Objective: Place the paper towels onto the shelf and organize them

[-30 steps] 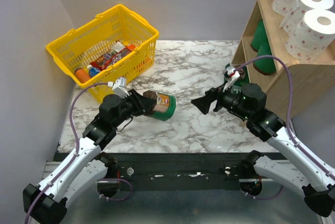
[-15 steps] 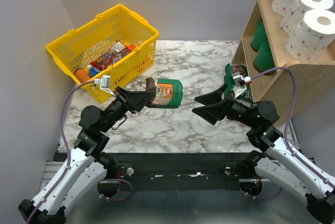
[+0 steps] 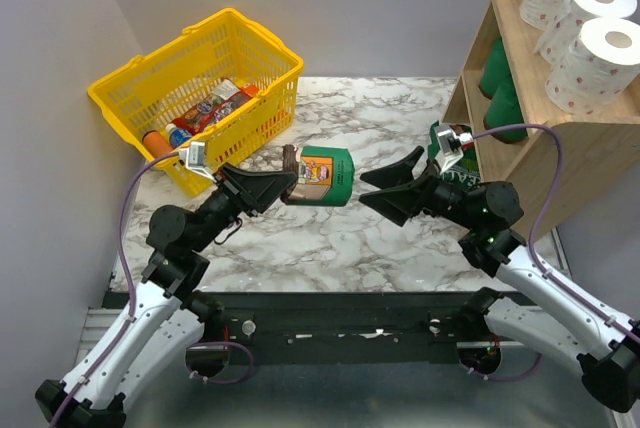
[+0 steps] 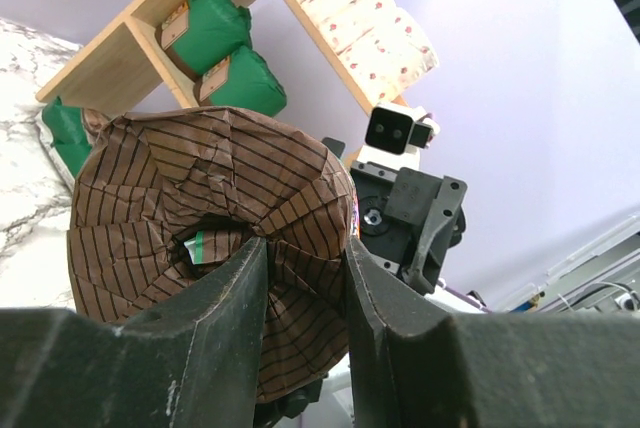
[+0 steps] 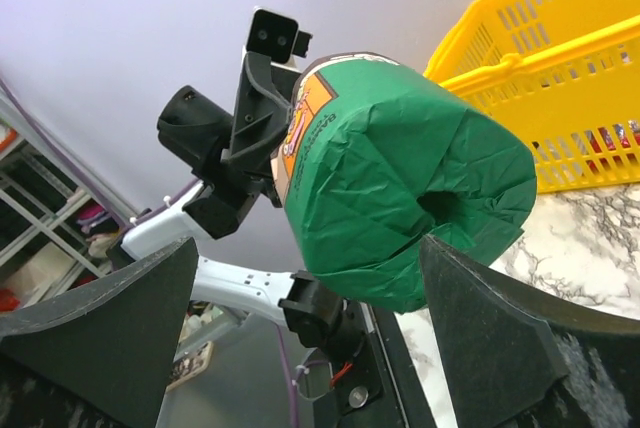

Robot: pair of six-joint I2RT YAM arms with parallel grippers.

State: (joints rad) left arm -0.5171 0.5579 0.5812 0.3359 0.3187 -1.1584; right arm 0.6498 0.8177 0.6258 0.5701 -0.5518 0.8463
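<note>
Seen from above, the right fingers [image 3: 390, 205] have pushed closer to the green roll [image 3: 322, 176]. The left fingers [image 3: 258, 186] hold it over the counter [image 3: 340, 243], well short of the shelf [image 3: 590, 143]. Left wrist: they pinch its brown end. Right wrist: spread wide, flanking it, not touching. Releasing before the right fingers close would likely drop it.

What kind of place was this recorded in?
Likely a lab bench staged as a shop: marble-patterned table, yellow basket of groceries, wooden shelf holding paper towels, plain walls close around.
</note>
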